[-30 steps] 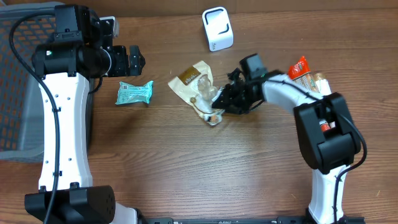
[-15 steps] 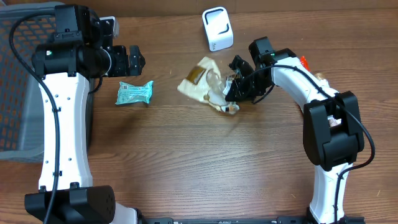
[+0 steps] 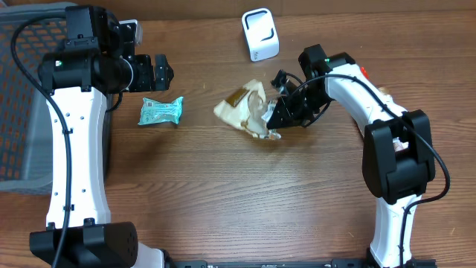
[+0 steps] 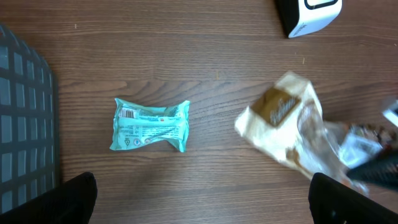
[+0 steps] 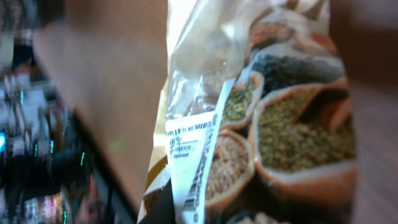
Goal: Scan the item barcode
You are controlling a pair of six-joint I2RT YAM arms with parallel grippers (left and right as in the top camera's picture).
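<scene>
Right gripper [image 3: 281, 119] clamped on the bag [image 3: 244, 110], centre of the desk [image 3: 223, 193] — scanner [image 3: 260, 33] at its back edge. Left gripper [image 3: 152, 72] wide apart by the packet [image 3: 161, 112], toward the left edge.

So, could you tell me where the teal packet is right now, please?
In the overhead view, the teal packet lies on the table left of centre, between the grey mesh basket and the beige snack bag, apart from both.

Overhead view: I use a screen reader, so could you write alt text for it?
The right gripper pinches a beige snack bag near a white scanner on a wooden table. The open left gripper hangs near a teal packet.
</scene>
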